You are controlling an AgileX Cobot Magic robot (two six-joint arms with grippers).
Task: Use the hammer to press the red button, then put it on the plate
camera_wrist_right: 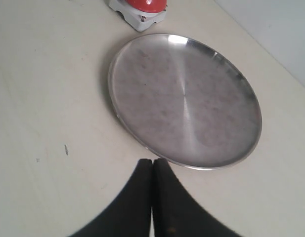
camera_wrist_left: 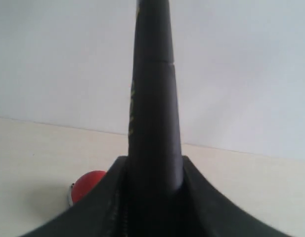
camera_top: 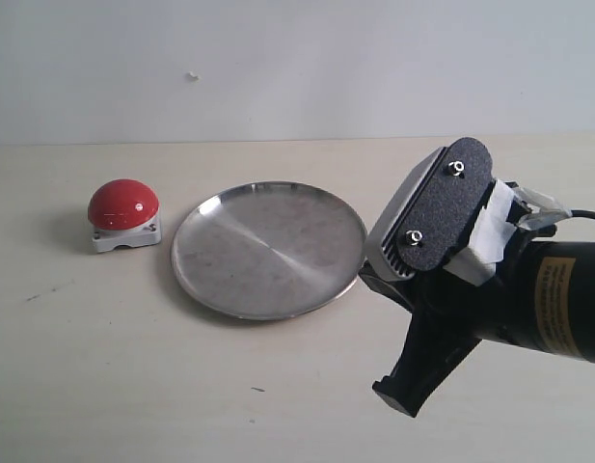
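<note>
my left gripper has its two black fingers parted only by the width of a long dark shaft with a thin yellow streak down one edge, and they press on it from both sides. i take this shaft for the handle of the hammer, though the view is too close for me to be sure, and its head is out of sight past the edge of the picture. the shaft stands up in front of the plain white wall. only my left wrist view shows it.

low beside that shaft a part of the glossy red dome button on its small white square base peeks out. the button sits on the pale table, just beside the large round silver metal plate, not touching it.

my right gripper has its black fingers pressed flat together, with nothing between them. it points toward the plate, close to the rim on the side away from the button. in the exterior view my right arm covers a bit of that rim.
</note>
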